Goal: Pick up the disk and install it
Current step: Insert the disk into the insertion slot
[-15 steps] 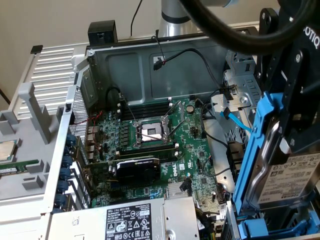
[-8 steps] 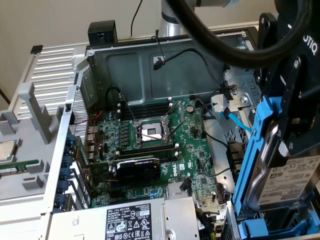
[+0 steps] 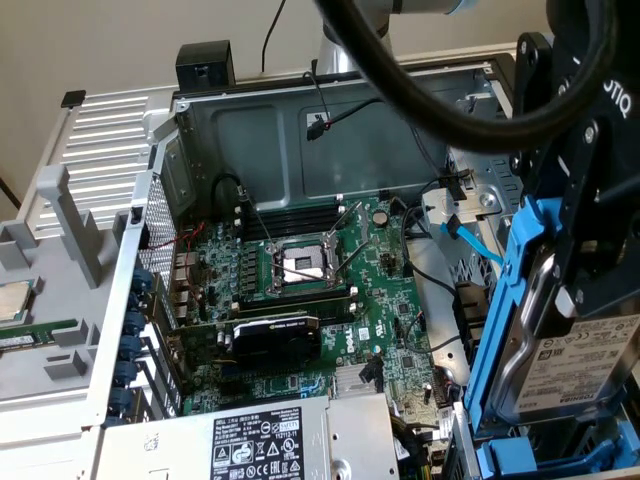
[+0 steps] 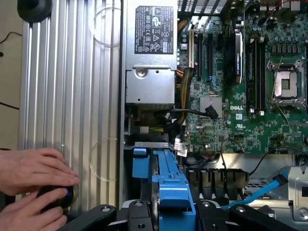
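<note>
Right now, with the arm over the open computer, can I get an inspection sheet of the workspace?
Surface: open computer case, with motherboard, graphics card and power supply inside.
Job's things: the disk in its blue carrier, upright above the bay at the exterior view's right.
Clutter: a green circuit strip on the grey tray.
Grippers: gripper shut on the disk.
Cables: thick black cable crossing above the case; light blue cable near the bay.
Surroundings: a person's hands on a black object beside the ribbed silver panel.
</note>
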You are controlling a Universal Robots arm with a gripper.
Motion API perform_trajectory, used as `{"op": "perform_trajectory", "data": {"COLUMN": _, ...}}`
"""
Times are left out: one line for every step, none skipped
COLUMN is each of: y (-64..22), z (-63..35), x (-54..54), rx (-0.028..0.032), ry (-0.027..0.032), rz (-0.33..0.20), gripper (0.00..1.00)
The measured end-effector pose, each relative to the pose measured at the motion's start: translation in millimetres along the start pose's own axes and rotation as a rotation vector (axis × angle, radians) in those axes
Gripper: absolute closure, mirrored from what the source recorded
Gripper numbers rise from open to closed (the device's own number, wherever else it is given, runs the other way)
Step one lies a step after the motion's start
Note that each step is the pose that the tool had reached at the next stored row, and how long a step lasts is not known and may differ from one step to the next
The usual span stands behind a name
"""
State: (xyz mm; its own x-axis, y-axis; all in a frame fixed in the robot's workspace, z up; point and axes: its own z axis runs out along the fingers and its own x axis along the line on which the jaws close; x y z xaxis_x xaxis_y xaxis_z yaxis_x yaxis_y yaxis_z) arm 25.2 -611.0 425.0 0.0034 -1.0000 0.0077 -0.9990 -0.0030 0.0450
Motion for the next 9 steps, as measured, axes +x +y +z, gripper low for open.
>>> {"op": "perform_trajectory", "data": {"y": 0.0, "z": 0.0, "x": 0.0, "rx": 0.0000, "ry": -0.0001, "rz": 0.000, "gripper": 0.63}}
{"op": "perform_trajectory", "data": {"y": 0.0, "z": 0.1, "x": 0.0, "rx": 0.0000, "ry": -0.0002, "rz": 0.000, "gripper": 0.63}}
{"op": "perform_trajectory", "data": {"y": 0.0, "z": 0.1, "x": 0.0, "rx": 0.0000, "ry": -0.0004, "rz": 0.000, "gripper": 0.63}}
{"op": "perform_trajectory", "data": {"y": 0.0, "z": 0.2, "x": 0.0, "rx": 0.0000, "ry": -0.0006, "rz": 0.000, "gripper": 0.63}}
{"op": "perform_trajectory", "data": {"y": 0.0, "z": 0.3, "x": 0.1, "rx": 0.0000, "ry": -0.0008, "rz": 0.000, "gripper": 0.63}}
{"op": "perform_trajectory", "data": {"y": 0.1, "z": 0.4, "x": 0.2, "rx": 0.0000, "ry": -0.0009, "rz": 0.000, "gripper": 0.63}}
{"op": "perform_trajectory", "data": {"y": 0.1, "z": 0.4, "x": 0.2, "rx": 0.0000, "ry": -0.0010, "rz": 0.000, "gripper": 0.63}}
{"op": "perform_trajectory", "data": {"y": 0.1, "z": 0.5, "x": 0.3, "rx": 0.0000, "ry": -0.0010, "rz": 0.000, "gripper": 0.63}}
{"op": "perform_trajectory", "data": {"y": 0.1, "z": 0.6, "x": 0.3, "rx": 0.0001, "ry": -0.0011, "rz": 0.000, "gripper": 0.63}}
